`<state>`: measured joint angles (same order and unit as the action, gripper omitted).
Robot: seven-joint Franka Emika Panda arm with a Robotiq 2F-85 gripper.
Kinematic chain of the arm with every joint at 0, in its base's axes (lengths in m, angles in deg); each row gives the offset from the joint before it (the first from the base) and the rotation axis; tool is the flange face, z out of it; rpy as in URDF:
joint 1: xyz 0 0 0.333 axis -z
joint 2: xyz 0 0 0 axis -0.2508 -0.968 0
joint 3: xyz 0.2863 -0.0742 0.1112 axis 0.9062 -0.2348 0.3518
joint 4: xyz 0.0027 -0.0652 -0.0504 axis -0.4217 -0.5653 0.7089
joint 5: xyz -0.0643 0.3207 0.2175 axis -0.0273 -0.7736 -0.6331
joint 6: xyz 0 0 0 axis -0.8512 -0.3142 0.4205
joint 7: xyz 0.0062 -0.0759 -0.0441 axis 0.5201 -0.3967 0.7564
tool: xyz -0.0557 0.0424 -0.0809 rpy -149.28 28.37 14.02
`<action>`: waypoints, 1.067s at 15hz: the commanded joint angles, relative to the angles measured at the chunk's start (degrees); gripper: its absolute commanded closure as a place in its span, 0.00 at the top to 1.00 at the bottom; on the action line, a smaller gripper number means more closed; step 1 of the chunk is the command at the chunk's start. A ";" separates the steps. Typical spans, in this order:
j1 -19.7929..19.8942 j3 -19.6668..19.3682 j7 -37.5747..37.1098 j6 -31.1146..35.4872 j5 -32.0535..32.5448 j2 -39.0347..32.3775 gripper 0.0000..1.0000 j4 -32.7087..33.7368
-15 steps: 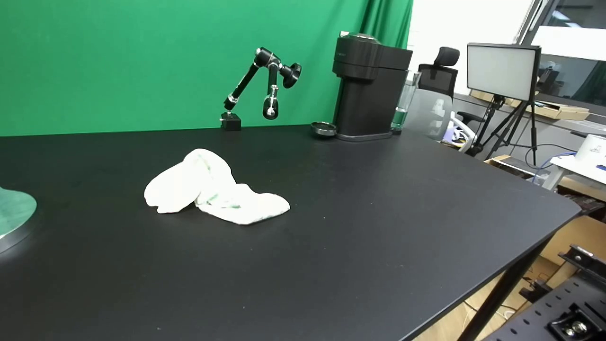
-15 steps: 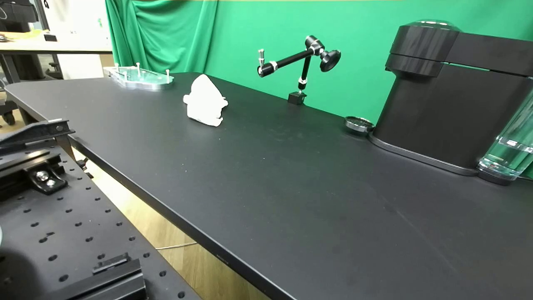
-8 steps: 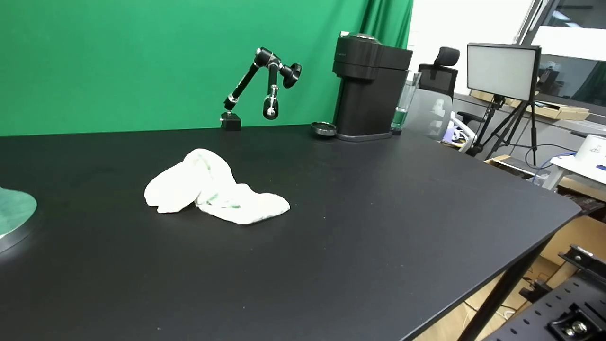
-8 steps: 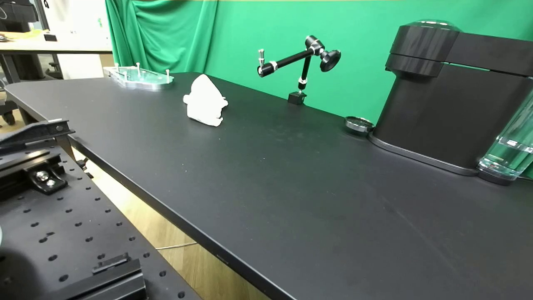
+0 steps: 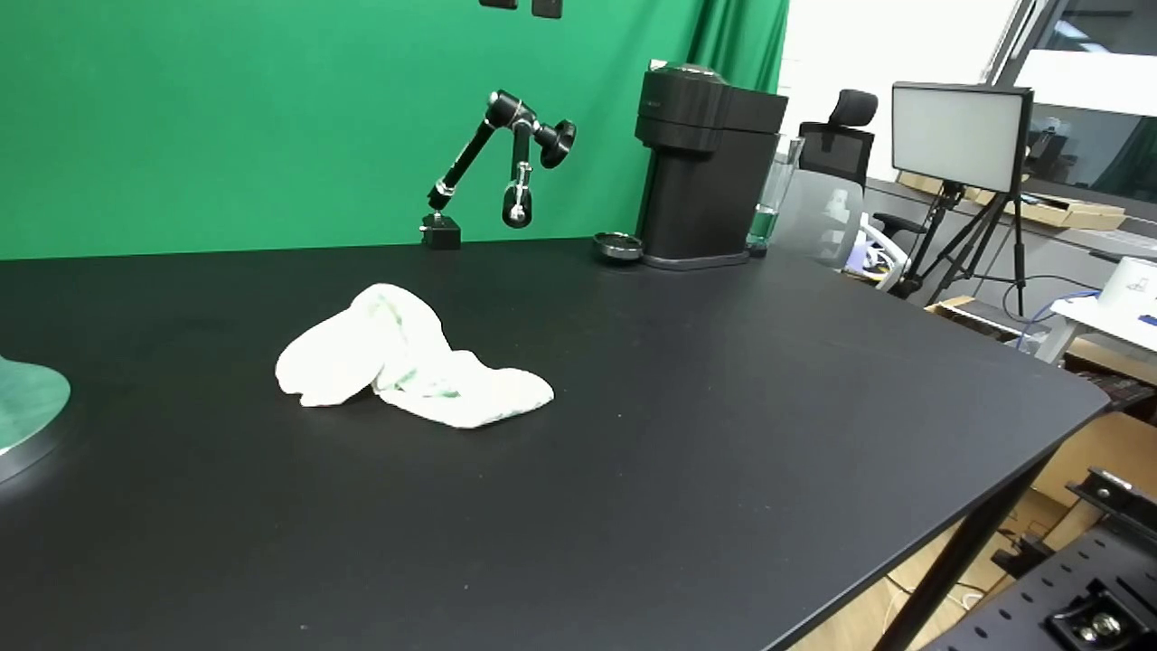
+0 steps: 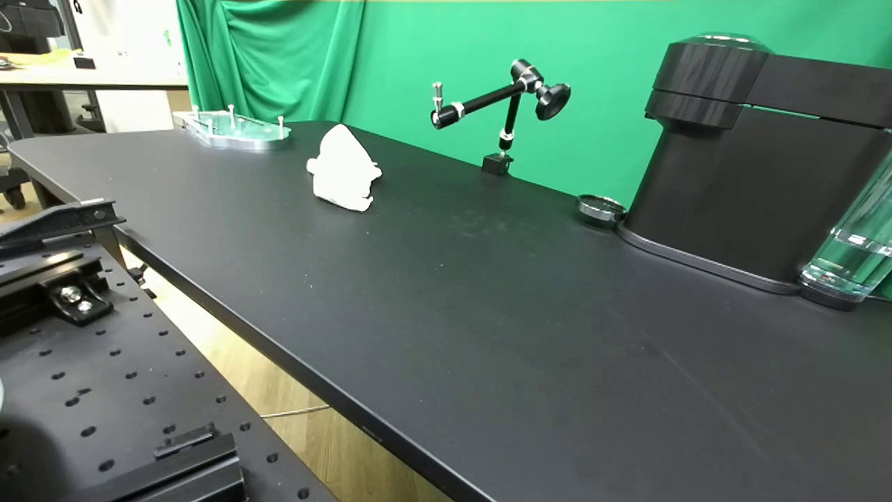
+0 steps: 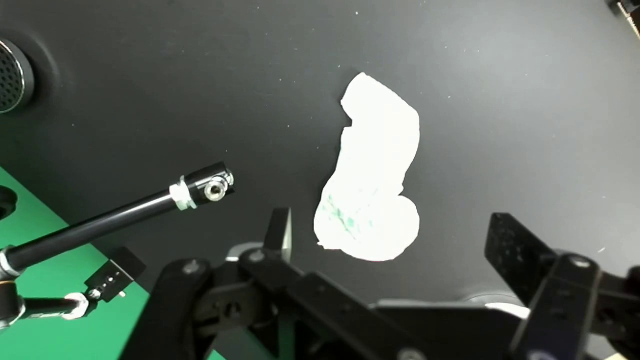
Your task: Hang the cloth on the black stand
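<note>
Lying bunched on the black tabletop (image 7: 165, 100), the white cloth (image 7: 372, 167) occupies the centre of the wrist view. Low in that frame the jaws are spread wide, holding nothing. The black stand (image 7: 117, 217) reaches in from the lower left, apart from the cloth.

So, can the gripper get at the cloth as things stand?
Probably yes: the gripper is open above the table, the wrist view shows nothing covering the cloth, and the black stand sits off to one side.
</note>
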<state>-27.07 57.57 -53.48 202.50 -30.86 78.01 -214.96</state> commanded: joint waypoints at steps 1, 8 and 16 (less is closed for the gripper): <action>0.07 0.45 -1.60 0.46 0.18 -1.56 1.00 0.34; 0.28 1.80 -5.85 6.21 0.93 -14.02 1.00 2.10; -1.98 1.32 -18.32 19.68 12.78 -28.84 1.00 7.06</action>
<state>-27.82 59.38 -66.70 221.27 -21.39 53.38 -211.77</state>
